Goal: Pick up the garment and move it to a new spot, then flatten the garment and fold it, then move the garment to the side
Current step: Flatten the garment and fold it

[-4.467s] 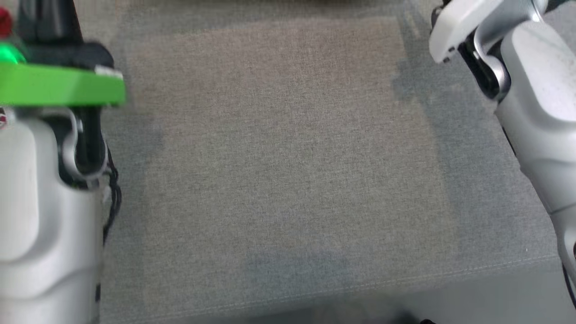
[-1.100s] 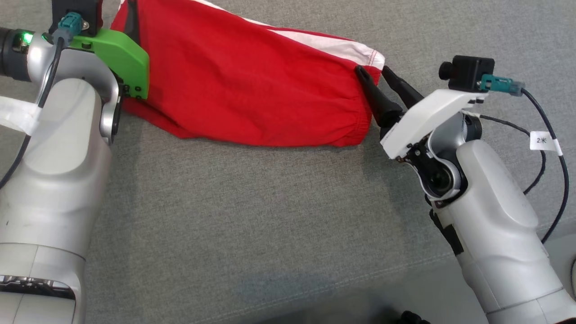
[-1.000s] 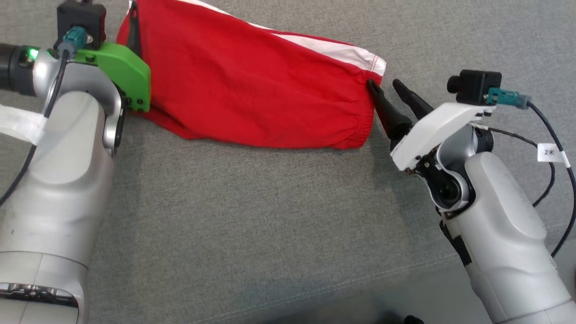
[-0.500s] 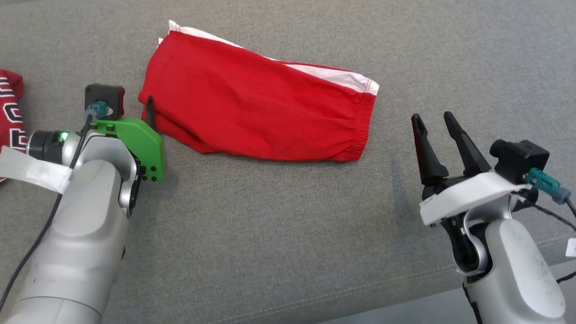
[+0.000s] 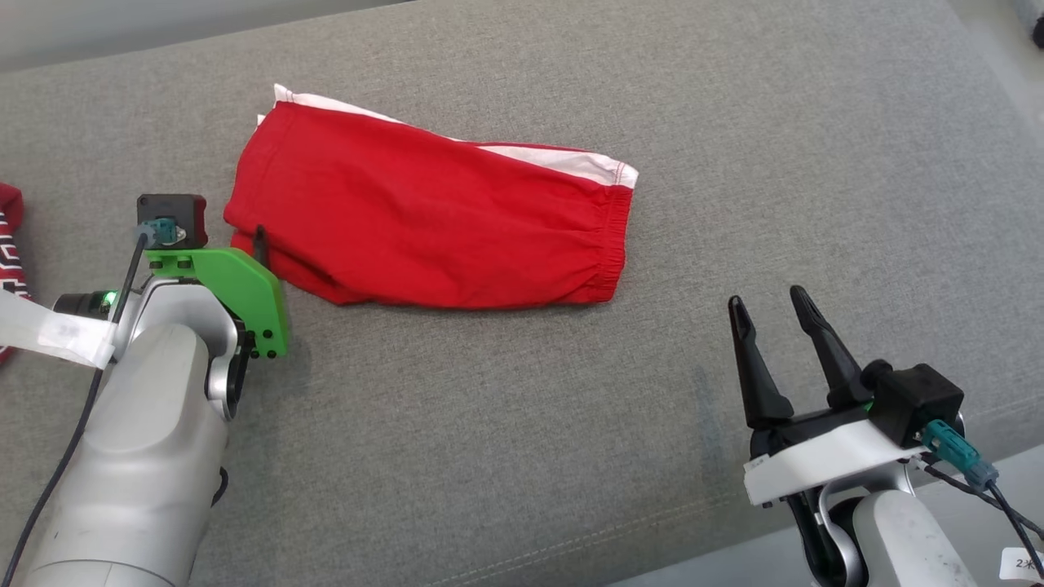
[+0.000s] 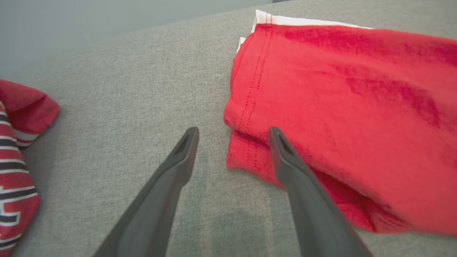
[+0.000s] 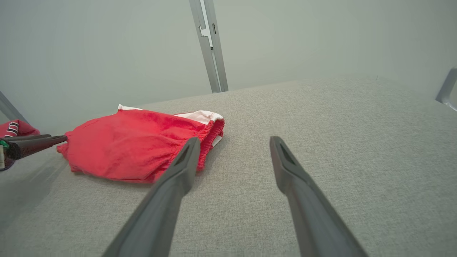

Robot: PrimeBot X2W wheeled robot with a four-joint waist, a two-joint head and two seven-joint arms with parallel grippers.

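Your left gripper (image 6: 232, 131) is spread wide and holds nothing. One finger sits over the near left corner of the shorts and the other over bare fabric. I cannot tell whether the finger over the corner touches the cloth. Your right gripper (image 5: 767, 297) is just as wide and empty. It hangs near the front edge of the cushion, well apart from the shorts' waistband end.

The grey cushion (image 5: 489, 440) carries everything. Its front seam runs past the right gripper, and the right half is bare.

The red shorts (image 5: 424, 228) lie left of the middle, toward the back edge, with their long side running across the cushion. They look doubled over: a second red layer peeks out along the near left corner, and a white layer (image 5: 563, 156) shows along the back edge. The top surface is smooth apart from the gathered waistband (image 5: 613, 244) at the right end.

A striped red garment (image 6: 14, 171) sits at the far left edge, apart from the shorts.

From how things lie, I judge the pickup, the flattening and the fold to be done. Only the last step looks open, which is shifting the folded shorts to the side. The shorts may already be in their final spot, but I cannot tell. If not, expect the stacked layers to slide unless you pinch them together.
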